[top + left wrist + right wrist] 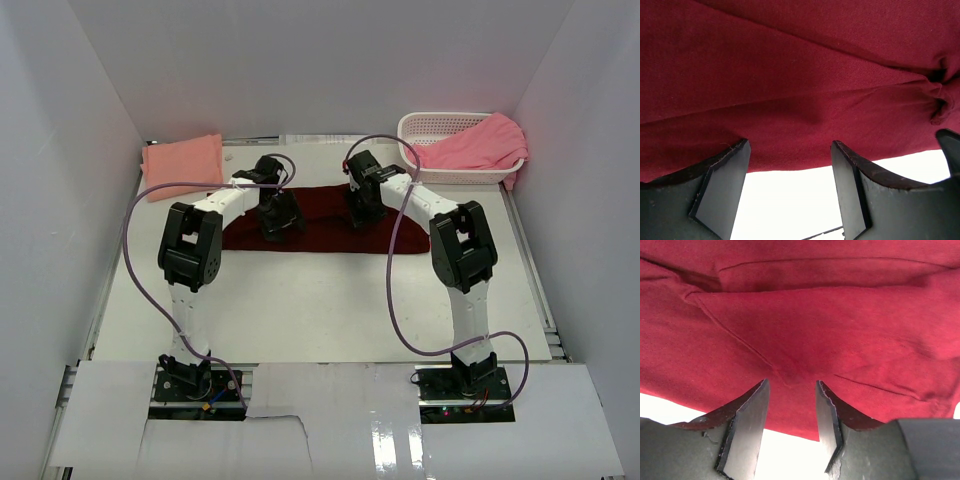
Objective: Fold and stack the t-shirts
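A dark maroon t-shirt (325, 235) lies as a long folded band across the middle of the table. Both arms reach down onto it. My left gripper (279, 222) is over its left part, my right gripper (363, 210) over its right part. In the left wrist view the maroon cloth (790, 75) fills the frame; the left gripper (790, 145) is wide open at the cloth's near edge, gripping nothing. In the right wrist view the right gripper (792, 383) is open more narrowly, its tips over a small pucker in the maroon cloth (830, 325).
A salmon-peach t-shirt (183, 165) lies folded at the back left. A brighter pink t-shirt (478, 145) is heaped in and over a white lattice basket (430, 125) at the back right. White walls close in the table on three sides.
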Controlling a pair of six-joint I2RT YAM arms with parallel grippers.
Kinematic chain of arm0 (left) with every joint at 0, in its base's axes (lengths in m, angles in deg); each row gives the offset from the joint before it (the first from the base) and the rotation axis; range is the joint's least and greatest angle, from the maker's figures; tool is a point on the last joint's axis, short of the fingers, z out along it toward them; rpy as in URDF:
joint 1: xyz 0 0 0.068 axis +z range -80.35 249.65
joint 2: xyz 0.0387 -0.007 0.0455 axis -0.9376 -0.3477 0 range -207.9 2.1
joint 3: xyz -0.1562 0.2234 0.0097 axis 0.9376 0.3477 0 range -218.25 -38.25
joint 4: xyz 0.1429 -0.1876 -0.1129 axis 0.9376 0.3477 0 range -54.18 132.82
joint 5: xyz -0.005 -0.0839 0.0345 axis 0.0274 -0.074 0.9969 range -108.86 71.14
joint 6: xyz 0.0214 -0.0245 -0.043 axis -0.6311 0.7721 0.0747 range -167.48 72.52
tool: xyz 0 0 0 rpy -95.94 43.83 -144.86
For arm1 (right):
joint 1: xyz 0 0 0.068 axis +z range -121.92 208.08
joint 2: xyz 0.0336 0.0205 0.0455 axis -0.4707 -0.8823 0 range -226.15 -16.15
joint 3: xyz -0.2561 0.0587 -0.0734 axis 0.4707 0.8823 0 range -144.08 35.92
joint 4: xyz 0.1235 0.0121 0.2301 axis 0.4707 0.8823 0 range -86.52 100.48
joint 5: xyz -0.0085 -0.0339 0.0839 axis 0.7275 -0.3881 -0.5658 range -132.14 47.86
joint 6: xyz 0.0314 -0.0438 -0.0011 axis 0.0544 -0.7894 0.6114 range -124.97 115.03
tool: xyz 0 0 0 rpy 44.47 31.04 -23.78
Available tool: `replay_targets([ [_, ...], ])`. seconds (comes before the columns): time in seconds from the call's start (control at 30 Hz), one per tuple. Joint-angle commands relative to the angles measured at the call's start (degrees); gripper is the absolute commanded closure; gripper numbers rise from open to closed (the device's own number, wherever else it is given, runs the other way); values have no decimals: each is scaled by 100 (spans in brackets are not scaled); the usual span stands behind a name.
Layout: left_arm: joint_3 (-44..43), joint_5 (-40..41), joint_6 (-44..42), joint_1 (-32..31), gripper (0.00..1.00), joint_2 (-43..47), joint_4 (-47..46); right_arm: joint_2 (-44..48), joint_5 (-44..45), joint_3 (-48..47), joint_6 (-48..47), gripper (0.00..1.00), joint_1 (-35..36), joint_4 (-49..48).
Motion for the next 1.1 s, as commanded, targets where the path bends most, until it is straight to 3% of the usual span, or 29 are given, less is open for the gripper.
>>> replay_targets([
  [0.0, 172, -45, 20, 21, 23, 7, -139, -104, -232, -74, -27, 52, 50, -216],
  [0.23, 287, -36, -15, 109, 23, 33, -174, -333, -329, -171, 26, 59, 76, -269],
  [0.3, 322, -27, -41, 135, 23, 42, -174, -412, -329, -224, 35, 68, 85, -269],
  [0.53, 375, -10, -94, 188, 24, 69, -174, -518, -154, -303, 70, 73, 102, -269],
  [0.67, 375, -27, -120, 188, 24, 60, -182, -509, 57, -382, 79, 86, 103, -251],
  [0.77, 410, -27, -120, 188, 24, 69, -183, -509, 198, -645, 79, 88, 111, -93],
  [0.9, 419, -19, -155, 179, 24, 86, -183, -561, 470, -1268, -53, 87, 138, 83],
  [1.07, 357, -10, -208, 197, 24, 86, -139, -1421, 488, -3077, -316, 84, 138, 442],
])
